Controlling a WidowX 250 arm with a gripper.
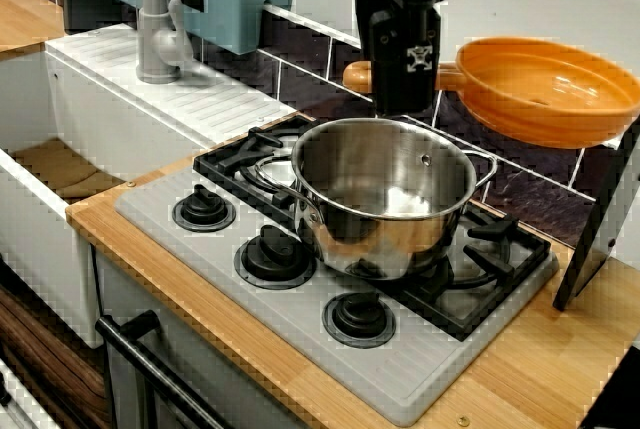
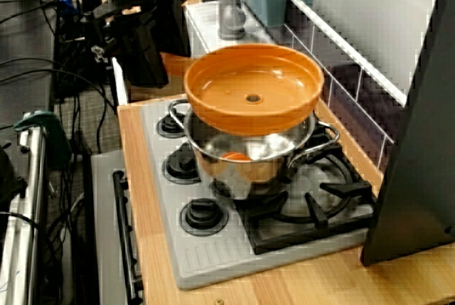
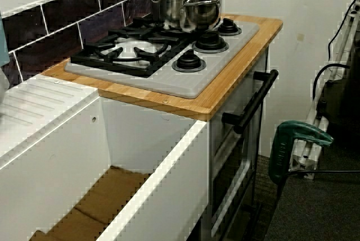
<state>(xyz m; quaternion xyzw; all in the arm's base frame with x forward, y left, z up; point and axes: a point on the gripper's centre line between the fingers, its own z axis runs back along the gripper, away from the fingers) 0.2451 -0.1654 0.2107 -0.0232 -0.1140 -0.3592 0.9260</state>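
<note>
Toy kitchen in a lab: stove [image 1: 330,279], sink [image 3: 112,196], tiled wall [image 3: 67,27], cables.

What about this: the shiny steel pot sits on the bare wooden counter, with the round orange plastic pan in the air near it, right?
No. The shiny steel pot sits on the black burner grate, not the wooden counter; the view facing the tiles shows it. The round orange plastic pan does hang near it.

Empty orange pan [image 1: 550,89], handle in the claw [image 1: 403,99], aloft beside the steel pot [image 1: 385,194].

Middle of orange pan [image 1: 560,127] handle hidden behind gripper [image 1: 405,99] — fingertips lost against pot [image 1: 385,221] rim, arm cropped above
</note>
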